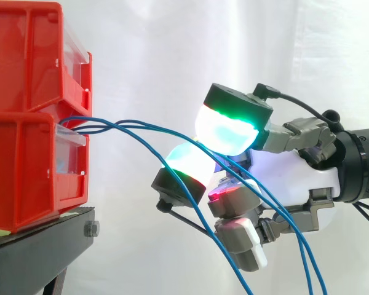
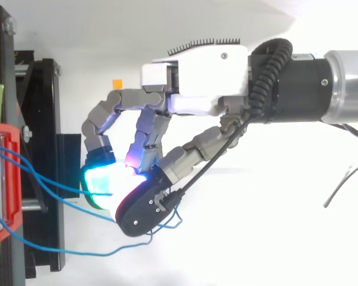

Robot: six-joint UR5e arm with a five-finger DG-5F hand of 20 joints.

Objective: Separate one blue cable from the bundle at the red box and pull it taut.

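Two stacked red bins [image 1: 24, 172] stand on the left. Several thin blue cables [image 1: 141, 128] come out of the gap between them and arc rightwards. My hand [image 1: 289, 178] reaches in from the right, about level with the lower bin. Its fingers are curled, and two glowing green-white fingertips [image 1: 224, 132] press together on one blue cable [image 2: 53, 185]. The other blue strands slip past the pads and hang down in front of the palm. From above, the hand [image 2: 197, 77] sits right of the red bin [image 2: 0, 179], and one slack strand [image 2: 77, 251] loops below it.
The bins rest on a black stand [image 1: 43, 239] with a bolt at its front edge. A white curtain hangs behind. A small orange mark [image 2: 116, 83] lies above the fingers, and a thin grey wire [image 2: 340, 185] lies far right.
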